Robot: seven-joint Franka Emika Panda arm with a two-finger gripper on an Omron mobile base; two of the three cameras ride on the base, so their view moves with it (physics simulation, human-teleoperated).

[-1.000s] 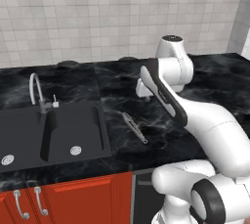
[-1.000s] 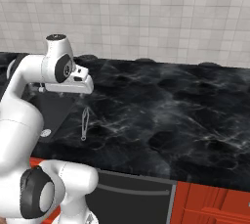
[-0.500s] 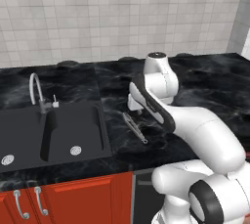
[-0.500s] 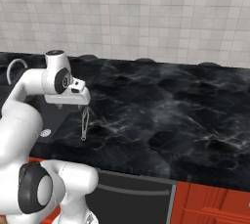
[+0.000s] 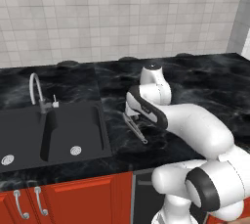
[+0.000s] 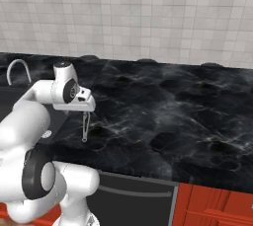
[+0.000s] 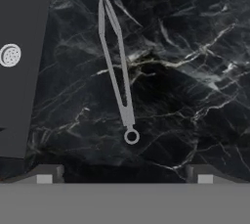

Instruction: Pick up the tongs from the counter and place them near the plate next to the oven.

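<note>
- Claw (image 7: 124, 176) poised above the counter (image 5: 205, 78), jaws spread wide and empty; both fingertips (image 7: 45, 173) rise at the lower edge of the hand view, well apart from one another and clear of the metal between them.
- Tongs (image 7: 117, 66), slim grey metal, lie flat on the counter just beside the right edge of the sink basin (image 5: 58, 130), toward the front edge of the worktop. No part of them is lifted.
- Orientation of the tongs: the two thin arms run roughly parallel to the basin's right edge. The joined end, finished with a small ring, points toward the claw in the hand view; the free tips point away.
- Alignment, as judged: the claw hangs over the ring end and not the mid-length, with the fingers set either side of the tongs' long axis. This arrangement suits a downward reach that closes across the two arms.
- Arm posture in the left base view: the wrist (image 5: 146, 108) bends down over the tongs (image 5: 135, 128), which explains the near-vertical look of the hand camera.
- Right base view: the claw (image 6: 85, 112) stands directly over the tongs (image 6: 85, 127), near the front edge of the counter; whether the tips touch the metal cannot be told here.
- Faucet (image 5: 36, 93) stands at the back edge of the basin, well apart from the claw.
- Stage of the task, as judged: approach; grasp not yet made.
</note>
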